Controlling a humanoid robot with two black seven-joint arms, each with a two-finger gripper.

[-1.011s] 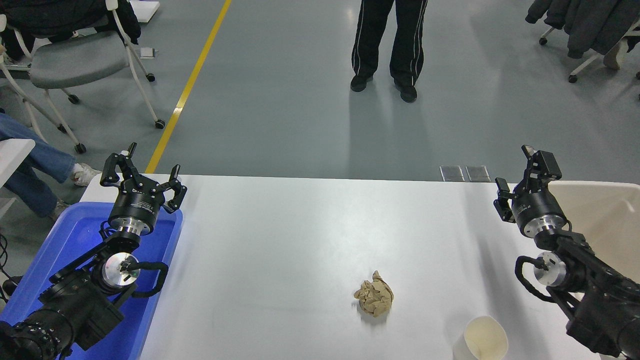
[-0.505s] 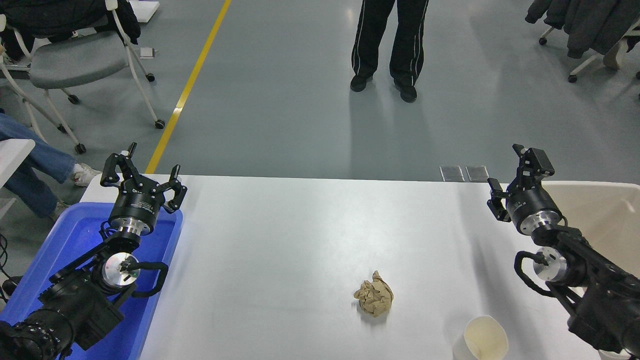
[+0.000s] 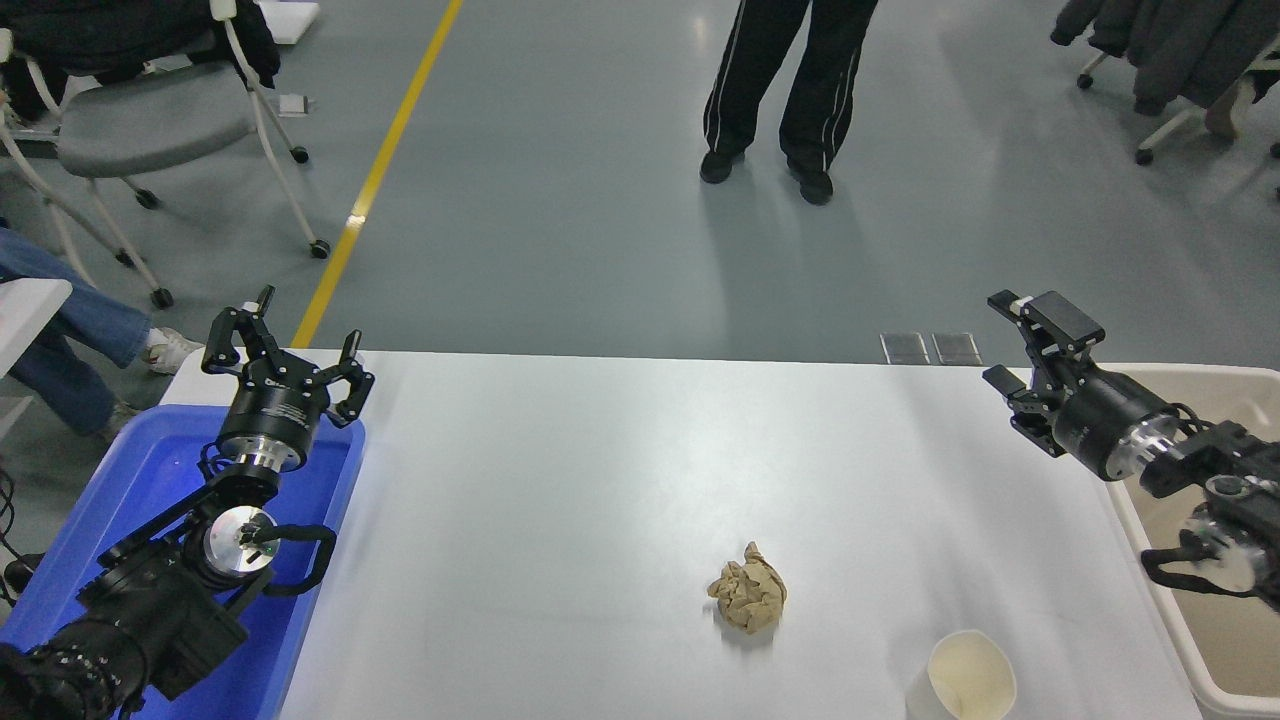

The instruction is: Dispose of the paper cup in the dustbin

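Note:
The white paper cup (image 3: pixel 962 680) stands upright at the table's near right edge, its cream inside showing. The beige dustbin (image 3: pixel 1200 640) sits off the table's right end, partly behind my right arm. My right gripper (image 3: pixel 1010 345) is open and empty, tilted toward the left, above the table's far right corner, well away from the cup. My left gripper (image 3: pixel 285 350) is open and parked over the blue tray at the lower left.
A crumpled tan paper ball (image 3: pixel 748 596) lies on the white table (image 3: pixel 600 480) just left of the cup. A blue plastic tray (image 3: pixel 150 500) sits at the left end. A person's legs (image 3: pixel 780 90) stand beyond the far edge. Chairs stand at the far left and right.
My right arm has swung: the forearm has moved out to the right over the dustbin and the gripper now points left instead of away from the camera. The cup and left arm have not moved.

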